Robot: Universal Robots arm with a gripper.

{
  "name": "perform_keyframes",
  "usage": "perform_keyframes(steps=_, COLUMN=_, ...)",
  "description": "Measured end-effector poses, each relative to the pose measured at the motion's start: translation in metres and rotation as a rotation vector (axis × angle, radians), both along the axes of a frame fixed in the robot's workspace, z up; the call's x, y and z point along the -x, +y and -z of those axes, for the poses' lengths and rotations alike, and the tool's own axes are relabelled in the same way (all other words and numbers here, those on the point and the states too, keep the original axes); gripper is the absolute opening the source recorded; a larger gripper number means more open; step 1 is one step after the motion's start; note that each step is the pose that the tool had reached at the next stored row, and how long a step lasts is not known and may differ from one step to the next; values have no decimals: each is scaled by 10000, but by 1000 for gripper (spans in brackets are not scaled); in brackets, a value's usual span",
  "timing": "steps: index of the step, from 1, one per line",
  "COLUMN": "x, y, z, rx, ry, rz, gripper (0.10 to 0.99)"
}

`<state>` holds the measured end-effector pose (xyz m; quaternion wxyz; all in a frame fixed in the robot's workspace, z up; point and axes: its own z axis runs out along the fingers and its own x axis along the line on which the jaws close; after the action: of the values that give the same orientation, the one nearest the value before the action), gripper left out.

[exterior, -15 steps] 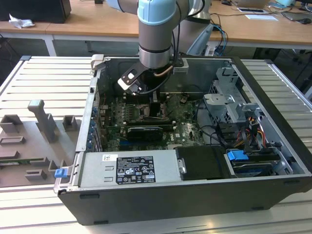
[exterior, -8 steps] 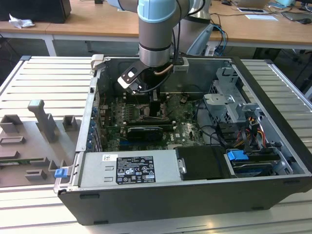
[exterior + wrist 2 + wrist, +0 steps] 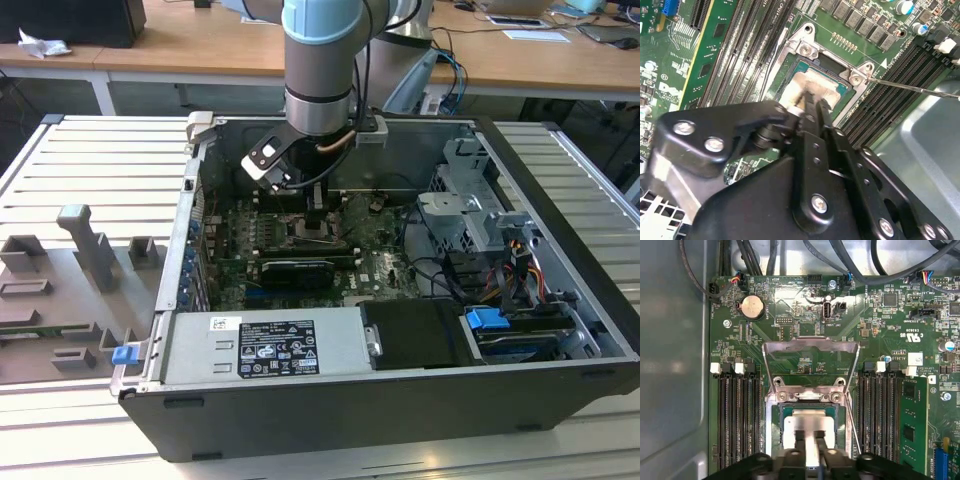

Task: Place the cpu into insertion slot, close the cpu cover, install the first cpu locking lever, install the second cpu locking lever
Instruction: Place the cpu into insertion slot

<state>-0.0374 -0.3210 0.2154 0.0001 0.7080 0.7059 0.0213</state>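
The cpu (image 3: 810, 417) lies flat in the insertion slot (image 3: 776, 437), its pale metal top facing up; it shows in both wrist views (image 3: 820, 82). The cpu cover (image 3: 810, 343) stands swung open on its hinge, away from the socket. My gripper (image 3: 810, 437) hangs straight over the cpu, fingertips at or just above its top and only a narrow slit apart, with nothing between them. A thin locking lever (image 3: 912, 88) sticks out free beside the socket. In the exterior view the gripper (image 3: 318, 228) reaches down inside the computer case onto the green board.
Long black memory slots (image 3: 737, 420) flank the socket on both sides. A coin battery (image 3: 752, 306) and cables (image 3: 850, 260) lie beyond the cover. The grey case wall (image 3: 670, 365) is close by. A power supply (image 3: 265, 345) and drive cage (image 3: 470, 190) stand inside the case.
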Motion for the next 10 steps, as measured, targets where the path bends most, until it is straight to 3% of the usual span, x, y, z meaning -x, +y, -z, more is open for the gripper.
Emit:
perform_keyframes(steps=1, x=0, y=0, z=-6, rx=-1, ry=0, rz=0, gripper=110)
perform_keyframes(steps=10, x=0, y=-1, z=-26, rx=3, ry=2, rz=0, gripper=106)
